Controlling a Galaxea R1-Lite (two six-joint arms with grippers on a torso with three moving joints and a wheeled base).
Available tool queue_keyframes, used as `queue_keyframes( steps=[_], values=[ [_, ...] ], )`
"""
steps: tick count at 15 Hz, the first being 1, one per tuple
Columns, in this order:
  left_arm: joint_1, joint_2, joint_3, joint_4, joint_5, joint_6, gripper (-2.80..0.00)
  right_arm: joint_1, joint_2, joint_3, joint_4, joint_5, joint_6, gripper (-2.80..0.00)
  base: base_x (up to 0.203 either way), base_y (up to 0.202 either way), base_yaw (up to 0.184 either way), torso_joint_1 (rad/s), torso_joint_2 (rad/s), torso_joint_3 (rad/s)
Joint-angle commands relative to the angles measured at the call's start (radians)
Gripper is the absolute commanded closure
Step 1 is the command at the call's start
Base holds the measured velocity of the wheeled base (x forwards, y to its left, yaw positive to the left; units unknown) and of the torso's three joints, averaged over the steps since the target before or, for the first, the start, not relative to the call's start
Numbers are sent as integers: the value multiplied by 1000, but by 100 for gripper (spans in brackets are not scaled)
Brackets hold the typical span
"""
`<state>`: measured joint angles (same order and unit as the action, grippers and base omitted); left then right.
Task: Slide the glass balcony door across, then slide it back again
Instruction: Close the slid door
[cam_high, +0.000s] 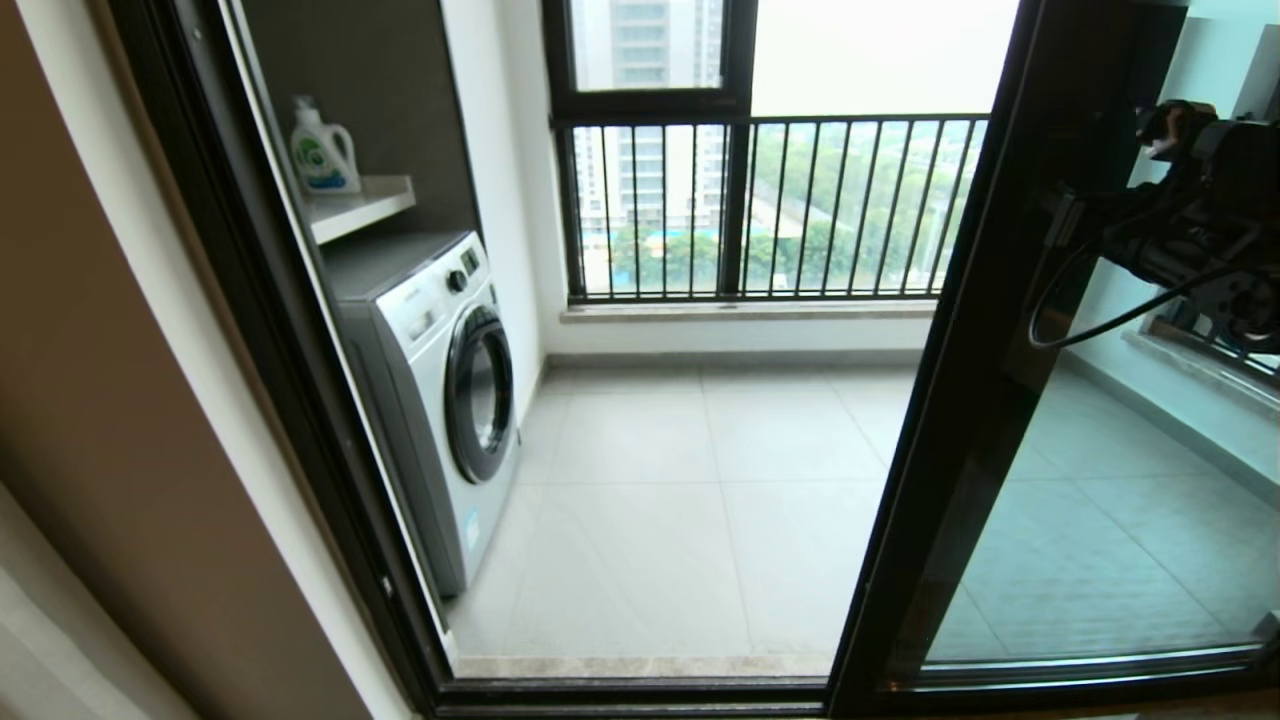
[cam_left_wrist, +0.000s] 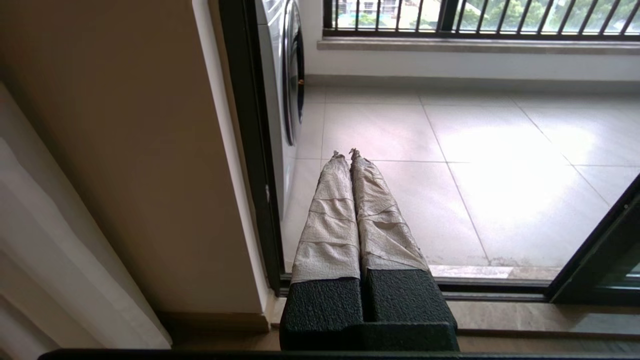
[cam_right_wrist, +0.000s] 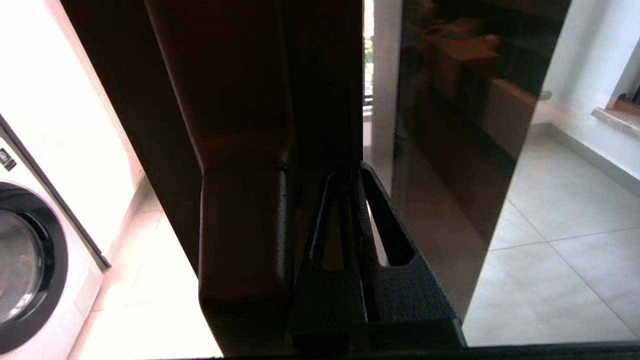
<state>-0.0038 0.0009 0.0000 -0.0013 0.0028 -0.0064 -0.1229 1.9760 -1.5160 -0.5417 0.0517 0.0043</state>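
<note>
The glass balcony door (cam_high: 1090, 520) stands slid to the right, so the left part of the doorway is open. Its black upright (cam_high: 950, 420) runs down the middle right of the head view. My right gripper (cam_high: 1075, 215) reaches in from the right to that upright. In the right wrist view my right gripper (cam_right_wrist: 350, 172) is shut with nothing between its fingers. Its tips rest against the dark upright, right beside the door handle (cam_right_wrist: 245, 240). My left gripper (cam_left_wrist: 346, 152) is shut and empty, its fingers wrapped in pale tape. It is held level in front of the doorway near the left jamb.
On the balcony's left side are a white washing machine (cam_high: 440, 400) and a detergent bottle (cam_high: 322, 150) on a shelf. A black-railed window (cam_high: 760, 210) closes the far side. The beige wall (cam_high: 120, 400) and black jamb (cam_high: 300, 400) bound the left. The floor track (cam_high: 640, 690) runs along the bottom.
</note>
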Motion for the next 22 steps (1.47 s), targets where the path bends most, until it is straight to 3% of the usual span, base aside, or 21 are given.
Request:
queue_keyframes(
  steps=[1,8,11,22],
  values=[
    [-1,1,0,0,0,-1,0,40,-12,16,-7,-16,0,0,0,0,0,0,0,0],
    [0,1,0,0,0,-1,0,134,-40,57,-7,-21,0,0,0,0,0,0,0,0],
    [-1,2,0,0,0,0,0,191,-40,51,-8,-71,-4,0,0,0,0,0,0,0],
    [-1,1,0,0,0,-1,0,358,-35,45,-7,-120,-23,0,0,0,0,0,0,0]
  ],
)
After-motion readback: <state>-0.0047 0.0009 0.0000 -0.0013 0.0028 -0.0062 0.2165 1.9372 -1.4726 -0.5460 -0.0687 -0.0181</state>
